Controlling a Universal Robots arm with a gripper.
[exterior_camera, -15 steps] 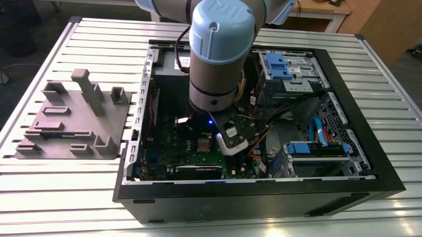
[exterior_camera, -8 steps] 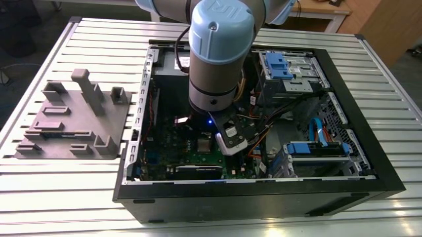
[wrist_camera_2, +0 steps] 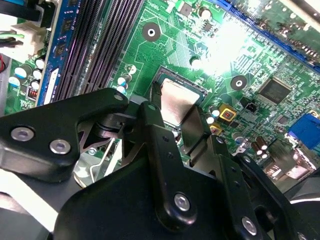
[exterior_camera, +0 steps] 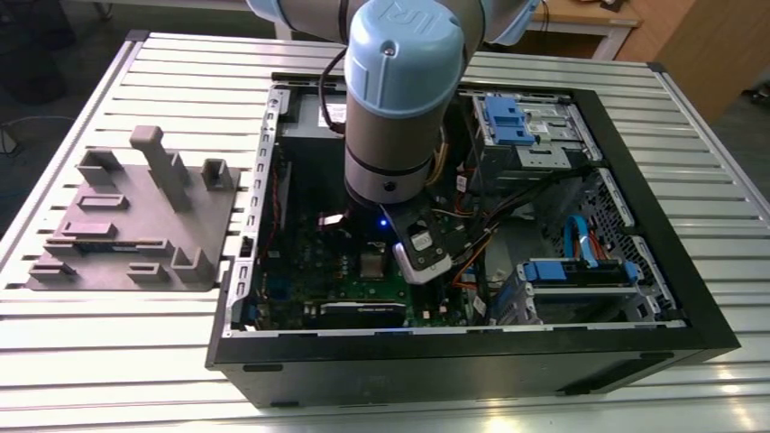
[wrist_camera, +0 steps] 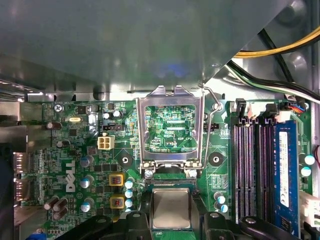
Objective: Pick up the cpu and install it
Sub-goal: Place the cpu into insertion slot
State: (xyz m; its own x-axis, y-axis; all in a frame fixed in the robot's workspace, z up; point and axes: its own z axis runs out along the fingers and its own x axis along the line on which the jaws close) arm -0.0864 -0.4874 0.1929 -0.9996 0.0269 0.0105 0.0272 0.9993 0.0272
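The cpu [wrist_camera: 171, 209] [wrist_camera_2: 175, 101] is a small flat square chip with a silver-grey top. It sits in the motherboard's socket area, low over the green board. My gripper [wrist_camera: 171, 216] [wrist_camera_2: 176, 111] is down inside the computer case [exterior_camera: 457, 347], and its black fingers [wrist_camera_2: 154, 120] press against two opposite edges of the chip, shut on it. Just beyond the chip, the silver load frame [wrist_camera: 141, 130] stands swung open, with its wire lever [wrist_camera: 214, 102] lifted beside it. In the exterior view the gripper [exterior_camera: 416, 262] hangs under the arm over the board.
Black memory slots [wrist_camera: 250, 165] [wrist_camera_2: 100, 45] and a blue stick [wrist_camera: 282, 165] run beside the socket. Yellow and black cables [wrist_camera: 280, 50] cross above. Blue drive bays [exterior_camera: 517, 122] line the case's far side. A grey parts fixture [exterior_camera: 132, 216] lies on the table at the exterior view's left.
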